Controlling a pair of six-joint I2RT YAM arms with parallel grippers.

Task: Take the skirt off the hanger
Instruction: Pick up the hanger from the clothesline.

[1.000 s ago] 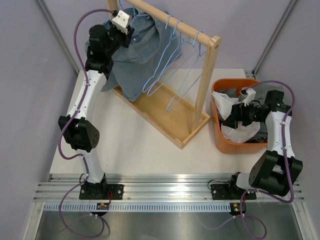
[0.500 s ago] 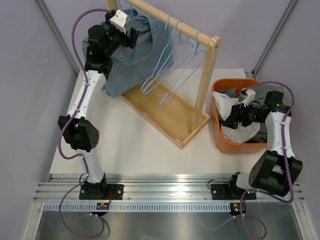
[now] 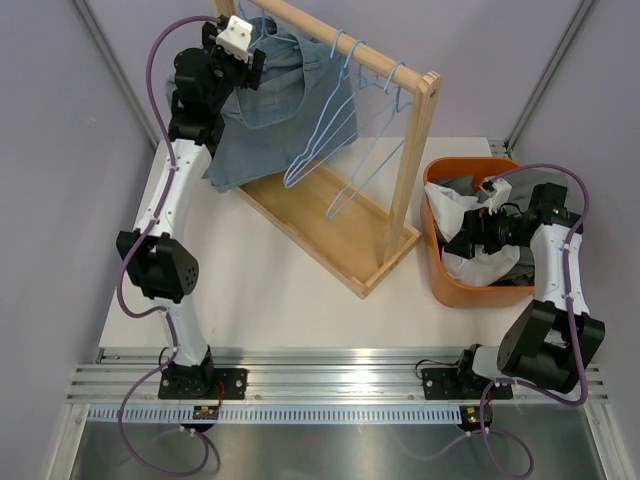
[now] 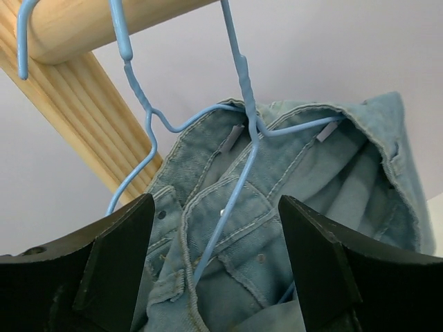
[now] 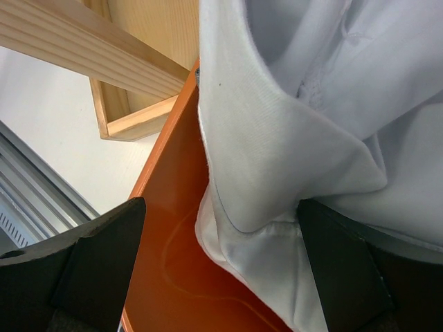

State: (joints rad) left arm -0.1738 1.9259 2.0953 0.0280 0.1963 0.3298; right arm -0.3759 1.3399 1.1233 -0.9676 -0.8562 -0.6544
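A light denim skirt (image 3: pixel 285 105) hangs on a blue wire hanger (image 4: pixel 235 187) from the wooden rod (image 3: pixel 340 38) at the rack's far left end. My left gripper (image 3: pixel 247 66) is raised against the top of the skirt. In the left wrist view it (image 4: pixel 218 277) is open, with the skirt's waistband (image 4: pixel 291 207) and the hanger wire between its spread fingers. My right gripper (image 3: pixel 462 243) is low inside the orange basket (image 3: pixel 436 270). In the right wrist view it (image 5: pixel 221 277) is open, with white cloth (image 5: pixel 277 138) lying between its fingers.
Several empty blue hangers (image 3: pixel 345 150) hang further right on the rod. The rack's wooden base tray (image 3: pixel 330 225) runs diagonally across the table. The rack's right post (image 3: pixel 415 150) stands close to the basket, which holds white and grey garments (image 3: pixel 465 262).
My left gripper has opened and the skirt's hem has shifted. The empty hangers have swung. The right arm has not moved.
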